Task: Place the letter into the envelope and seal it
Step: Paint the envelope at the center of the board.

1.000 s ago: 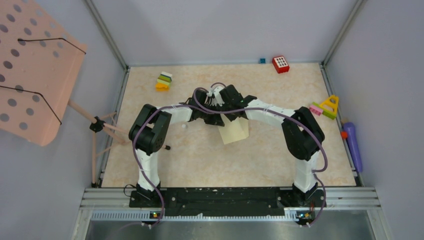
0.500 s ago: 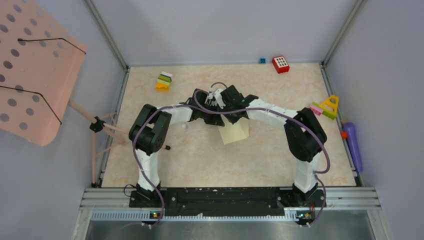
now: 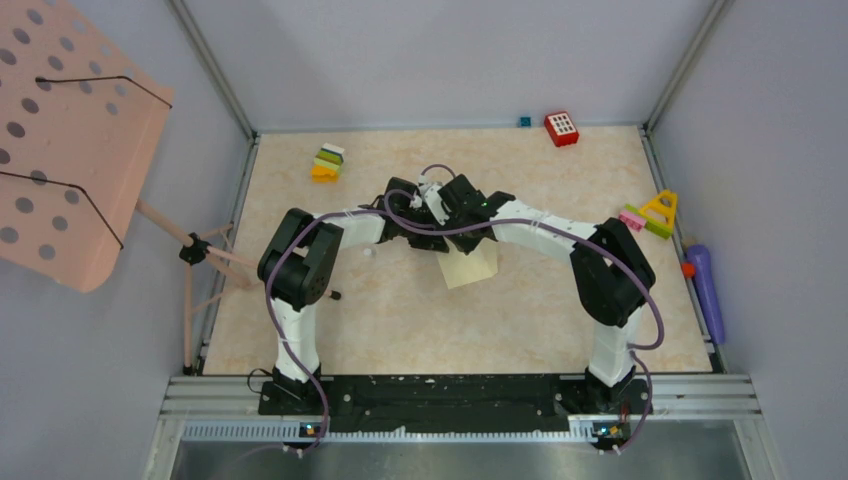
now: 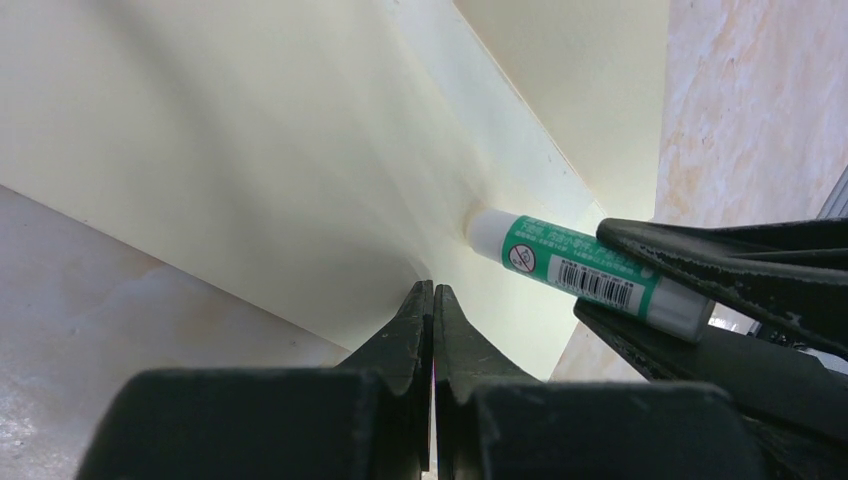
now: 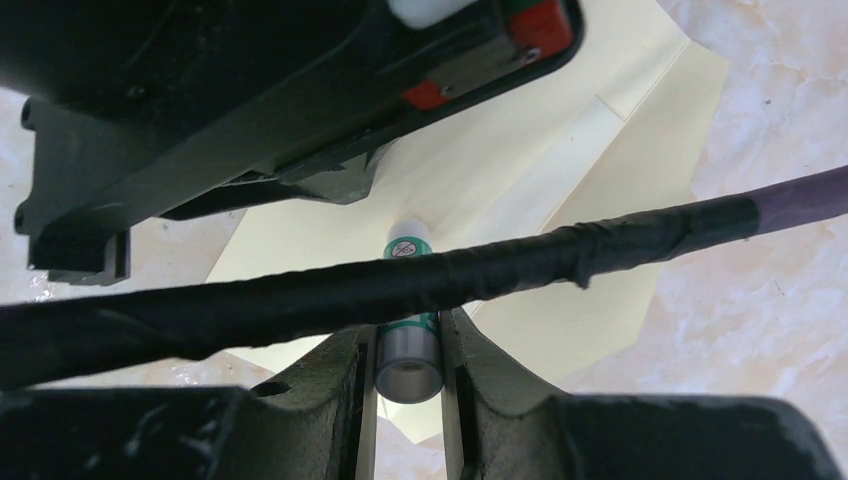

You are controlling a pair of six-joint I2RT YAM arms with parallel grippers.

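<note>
Where both arms meet at mid-frame in the top view, the envelope [image 3: 470, 264] lies on the bench [image 3: 360, 320] just below them, partly hidden under the wrists. You cannot read either set of jaws from up there.

From the left wrist, the left jaws stand pressed together at lower centre, right at the pale paper; whether they pinch it you cannot tell. At right, the right jaws clamp a glue stick [image 4: 575, 272], its white tip touching the envelope beside a fold.

From the right wrist, the stick sits between the jaws at lower centre, with a cable [image 5: 560, 255] crossing in front. That cable masks the stick's middle, not the tip, but you may smear glue off the flap. Push hard and the paper could drag or buckle. The wrists are close enough to knock.
</note>
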